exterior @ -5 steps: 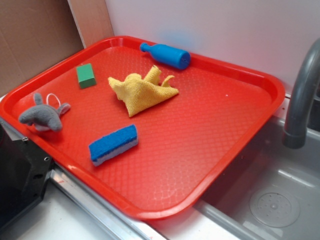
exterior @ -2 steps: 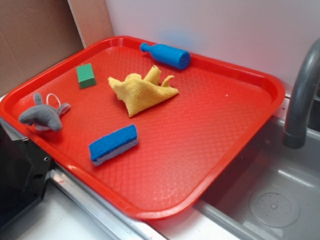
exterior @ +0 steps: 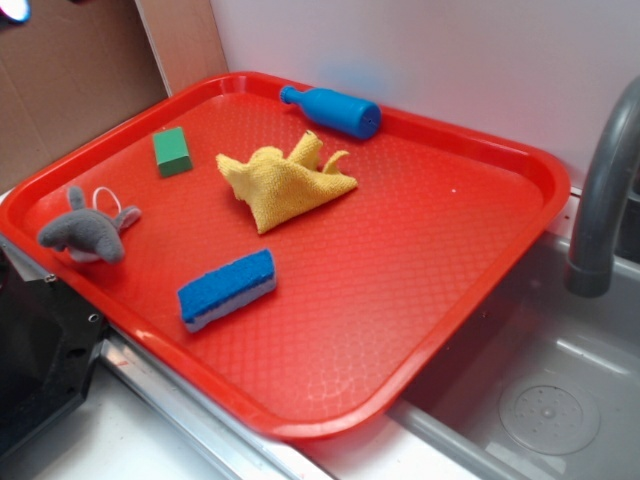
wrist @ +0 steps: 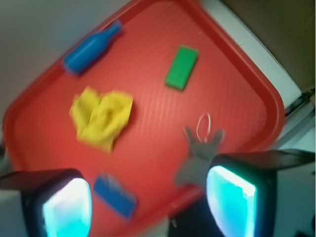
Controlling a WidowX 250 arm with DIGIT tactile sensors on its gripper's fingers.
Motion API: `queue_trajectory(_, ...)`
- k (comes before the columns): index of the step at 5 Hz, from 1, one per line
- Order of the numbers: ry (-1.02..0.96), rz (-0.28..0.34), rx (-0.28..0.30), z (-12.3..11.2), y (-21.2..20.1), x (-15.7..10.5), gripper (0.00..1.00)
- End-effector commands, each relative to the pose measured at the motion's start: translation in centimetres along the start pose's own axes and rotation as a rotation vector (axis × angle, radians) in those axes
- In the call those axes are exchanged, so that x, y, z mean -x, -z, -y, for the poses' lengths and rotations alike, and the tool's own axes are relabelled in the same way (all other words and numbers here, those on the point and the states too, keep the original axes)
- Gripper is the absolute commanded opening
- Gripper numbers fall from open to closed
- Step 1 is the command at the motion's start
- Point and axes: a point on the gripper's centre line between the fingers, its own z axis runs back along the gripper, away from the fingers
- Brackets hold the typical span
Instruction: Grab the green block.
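The green block [exterior: 172, 151] lies flat on the red tray [exterior: 480, 150] near its far left corner. In the wrist view the green block [wrist: 181, 67] shows from high above, at the upper middle, well away from the jaws. My gripper [wrist: 148, 207] is open, with its two glowing cyan pads [wrist: 66, 210] wide apart and nothing between them. In the exterior view only a small glowing bit of the gripper [exterior: 10, 8] pokes in at the top left corner, high above and left of the block.
On the tray also lie a yellow cloth [exterior: 283, 182], a blue bottle [exterior: 333, 109], a blue sponge [exterior: 227, 290] and a grey plush shark [exterior: 86, 230]. A sink [exterior: 545, 400] with a grey faucet [exterior: 600, 200] is at the right. A black box [exterior: 35, 360] stands front left.
A glowing bit of the gripper has come into the exterior view at the top left corner. Nothing on the tray has moved.
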Motion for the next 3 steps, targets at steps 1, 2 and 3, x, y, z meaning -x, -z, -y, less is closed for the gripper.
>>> queue_trajectory(1, -0.206, 0.185, -0.094, -2.1, 4.2, -4.4, 1.00)
queue_trajectory(2, -0.243, 0.204, -0.106, -3.2, 7.1, -6.1, 1.00)
queue_trajectory(3, -0.264, 0.251, -0.150, -3.5, 9.5, -7.3, 1.00)
